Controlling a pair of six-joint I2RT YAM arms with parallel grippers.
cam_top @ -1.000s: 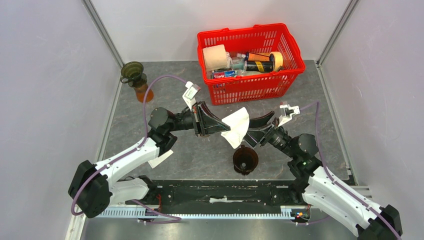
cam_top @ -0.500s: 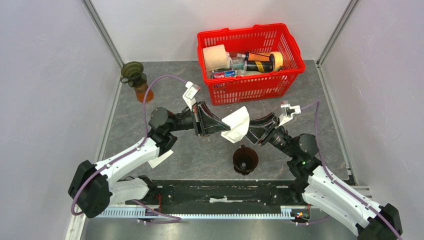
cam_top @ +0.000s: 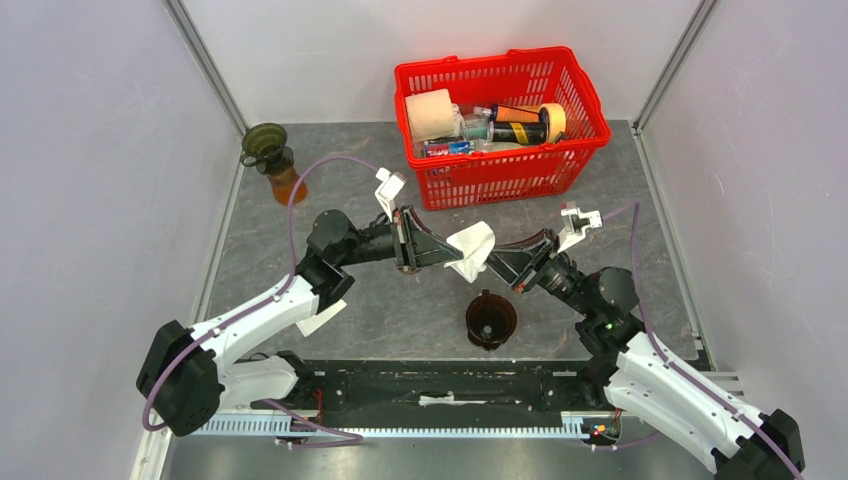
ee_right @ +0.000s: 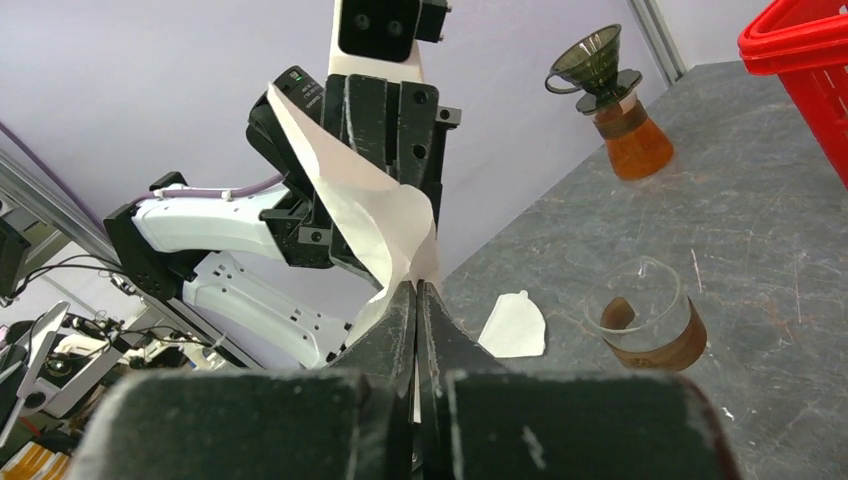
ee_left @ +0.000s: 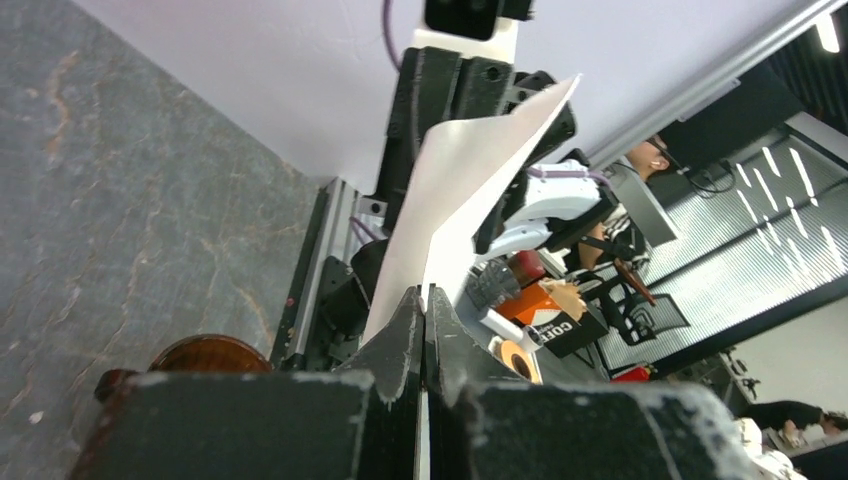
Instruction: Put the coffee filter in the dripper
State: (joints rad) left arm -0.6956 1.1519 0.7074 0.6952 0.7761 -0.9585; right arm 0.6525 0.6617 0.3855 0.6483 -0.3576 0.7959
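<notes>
A white paper coffee filter [cam_top: 476, 246] hangs in the air over the middle of the table, pinched from both sides. My left gripper [cam_top: 456, 252] is shut on its left edge; in the left wrist view the filter [ee_left: 470, 190] rises from the closed tips [ee_left: 427, 290]. From the right, my right gripper [cam_top: 491, 263] is shut on the other edge, and the sheet [ee_right: 370, 205] stands up from its tips [ee_right: 416, 283]. The dark brown dripper [cam_top: 491, 320] stands on the table just in front of and below the filter, also low in the left wrist view [ee_left: 205, 355].
A red basket [cam_top: 503, 170] of bottles and tape stands at the back. A green funnel on an amber carafe [cam_top: 270, 160] is at the back left. A spare folded filter [ee_right: 513, 325] lies by the left arm, with a clear glass cup [ee_right: 645, 320] near it.
My right gripper has shut on the filter's right edge. The filter is drawn shorter and more crumpled between the two grippers. The left gripper has shifted slightly right.
</notes>
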